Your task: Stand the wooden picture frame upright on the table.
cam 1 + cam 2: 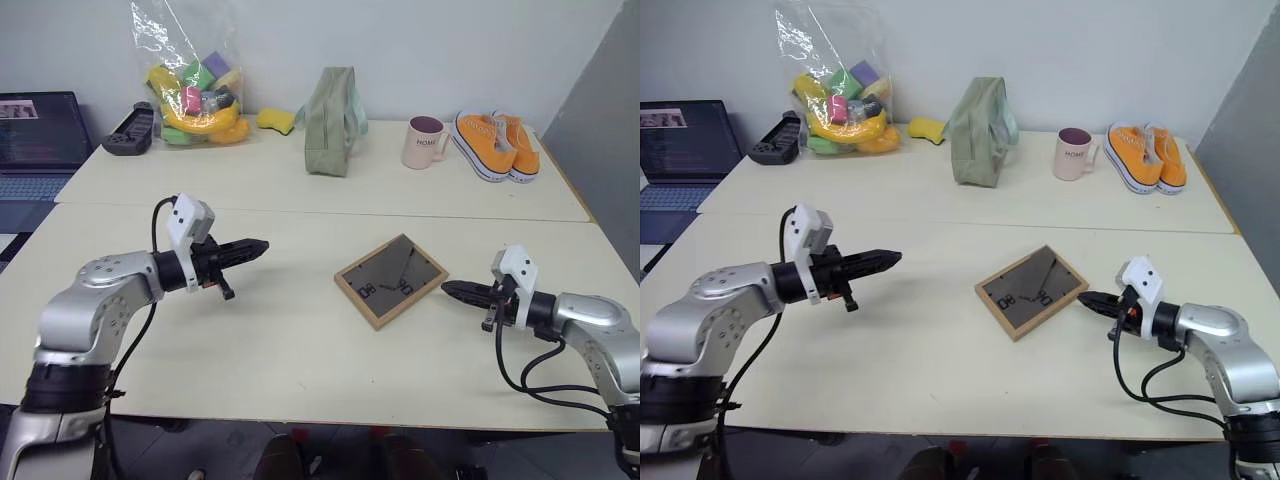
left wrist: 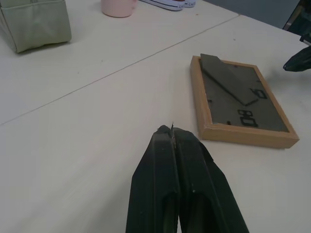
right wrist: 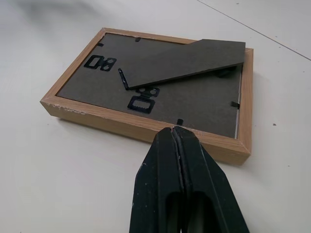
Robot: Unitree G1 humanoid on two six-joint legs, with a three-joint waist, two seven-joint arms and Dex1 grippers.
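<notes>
- Wooden picture frame [image 1: 391,281] lies face down on the desk [image 1: 300,340], dark grey back up, its stand flap [image 3: 187,63] lifted slightly off the back.
- Right tool [image 1: 447,289] is clenched on nothing, its tip just beside the frame's right corner and not plainly touching it.
- Left tool [image 1: 259,245] is likewise clenched and empty, well to the left of the frame.
- Judged advice: part the fingers of one tool, pinch one long edge of the frame and tip it up with the flap swung out behind; brace the opposite edge with the other tool so the frame cannot skid across the smooth top.
- Mug [image 1: 424,142], green bag [image 1: 334,121] and orange shoes [image 1: 497,144] sit far behind the frame, clear of the work.
</notes>
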